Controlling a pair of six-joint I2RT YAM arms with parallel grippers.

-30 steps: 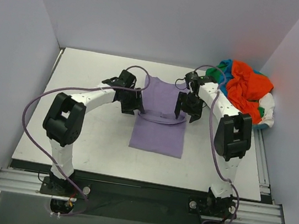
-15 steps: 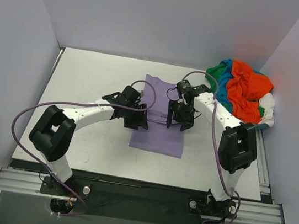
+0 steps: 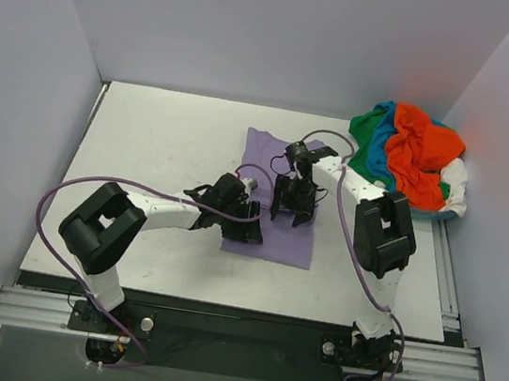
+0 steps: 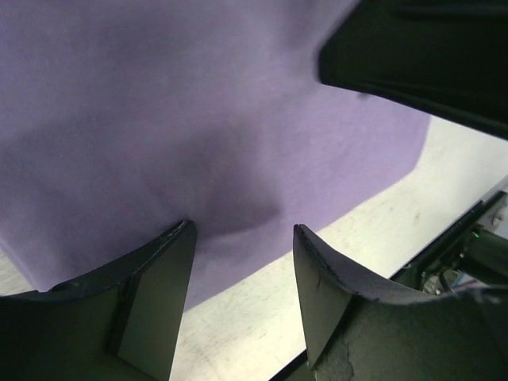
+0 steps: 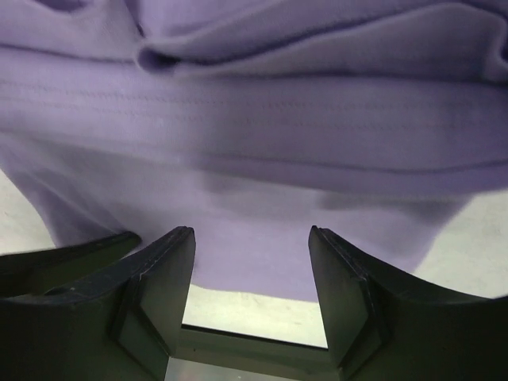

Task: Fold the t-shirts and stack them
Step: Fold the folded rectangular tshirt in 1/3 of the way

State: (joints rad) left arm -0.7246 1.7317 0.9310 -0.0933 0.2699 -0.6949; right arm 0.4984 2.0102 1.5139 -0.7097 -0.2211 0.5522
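The lavender-purple t-shirt (image 3: pixel 293 243) lies folded into a long strip at the middle of the white table (image 3: pixel 148 138). My left gripper (image 3: pixel 247 232) hovers low over its near-left corner, open, with cloth (image 4: pixel 198 119) and bare table showing between its fingers (image 4: pixel 159 294). My right gripper (image 3: pixel 289 212) is over the strip's middle, also open, its fingers (image 5: pixel 163 278) apart above the cloth (image 5: pixel 238 119), whose stacked folded layers (image 5: pixel 317 48) lie just beyond. The other t-shirts, orange-red (image 3: pixel 417 147), green (image 3: pixel 367 132), teal-blue (image 3: pixel 383 166) and white (image 3: pixel 457 181), sit in a crumpled heap at the back right.
The right arm's black body (image 4: pixel 421 55) crosses the top right of the left wrist view, close to the left gripper. Grey walls close in the table at the back and both sides. A metal rail (image 3: pixel 234 335) runs along the near edge.
Both grippers left the shirt's two sides and came inward and nearer: the left to the near-left corner, the right onto the middle. The shirt lies much as before.
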